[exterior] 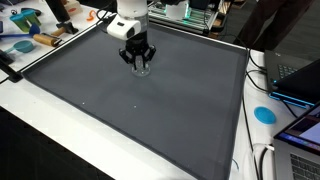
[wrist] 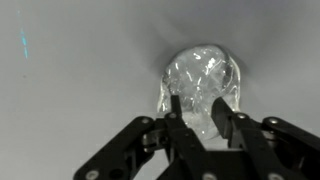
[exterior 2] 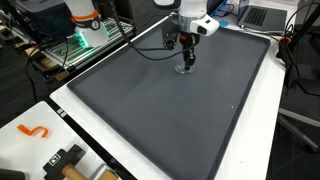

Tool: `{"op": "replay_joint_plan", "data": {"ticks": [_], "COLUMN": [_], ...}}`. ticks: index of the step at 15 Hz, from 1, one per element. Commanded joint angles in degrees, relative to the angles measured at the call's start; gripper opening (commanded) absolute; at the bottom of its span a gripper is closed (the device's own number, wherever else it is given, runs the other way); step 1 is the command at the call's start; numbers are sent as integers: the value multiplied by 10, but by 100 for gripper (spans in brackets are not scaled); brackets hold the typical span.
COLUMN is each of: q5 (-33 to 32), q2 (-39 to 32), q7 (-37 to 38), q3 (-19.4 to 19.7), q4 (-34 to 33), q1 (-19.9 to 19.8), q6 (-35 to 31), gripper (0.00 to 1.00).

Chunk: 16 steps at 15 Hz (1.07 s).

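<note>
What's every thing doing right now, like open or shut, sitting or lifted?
Black end effector: down low, fingers on either side of the clear thing; squeezing or not, cannot tell.
Clear crinkly shiny object: sitting on the mat, between the fingers.
Dark grey mat: lying flat on the white table.

Both exterior views are evenly lit from overhead. Only a short, soft shadow is cast beneath the gripper (exterior: pixel 138 64) onto the matte grey mat (exterior: pixel 150 105). The wrist view is washed out and softly focused (contrast is low), with bright glints registered on the clear crumpled object (wrist: pixel 203 80).
</note>
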<state>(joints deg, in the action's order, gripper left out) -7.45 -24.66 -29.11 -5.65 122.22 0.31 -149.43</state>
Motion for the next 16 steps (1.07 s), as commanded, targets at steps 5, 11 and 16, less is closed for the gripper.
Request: {"op": "replay_joint_plan", "data": {"ticks": [5, 11, 16], "q5": [-9, -7, -13], "q2": [-11, -1, 16], "q7": [25, 37, 69], "q3": [-2, -2, 0], "q4": [-14, -17, -28], "q1": [-1, 3, 18], "q6": [16, 35, 68], "gripper": [99, 100, 100]}}
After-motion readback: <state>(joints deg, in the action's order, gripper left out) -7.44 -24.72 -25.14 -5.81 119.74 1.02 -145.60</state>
